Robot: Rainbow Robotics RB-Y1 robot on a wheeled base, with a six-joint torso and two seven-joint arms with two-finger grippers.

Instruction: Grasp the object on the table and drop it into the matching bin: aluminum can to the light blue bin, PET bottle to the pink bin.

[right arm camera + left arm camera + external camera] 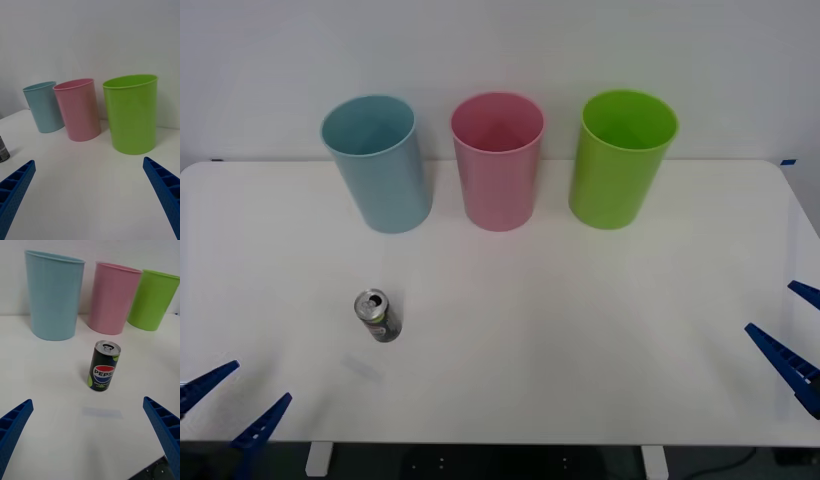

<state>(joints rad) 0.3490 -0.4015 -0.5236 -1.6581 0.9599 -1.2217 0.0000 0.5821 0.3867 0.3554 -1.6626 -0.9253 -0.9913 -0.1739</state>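
- The left hand (235, 403) hangs at the near left edge of the surface (580, 330), fingers (15, 423) spread wide and holding nothing. It faces the aluminum can (378, 315), probably so a straight reach would bring the can between them.
- The can (104, 366) stands upright on the surface, apart from the hand and clear of every bin, pull-tab on top; upright, it offers its round sides to a side-on grip.
- The right hand (792, 335) waits at the near right edge, also spread and empty, well away from the can, so I judge it the idle one.
- The light blue bin (378, 163), the can's proper target, stands at the far left of the row, beyond the can on the same side.
- The pink bin (498, 160) sits next in the row, and a lime green bin (621, 158) last.
- No grasp has yet begun.
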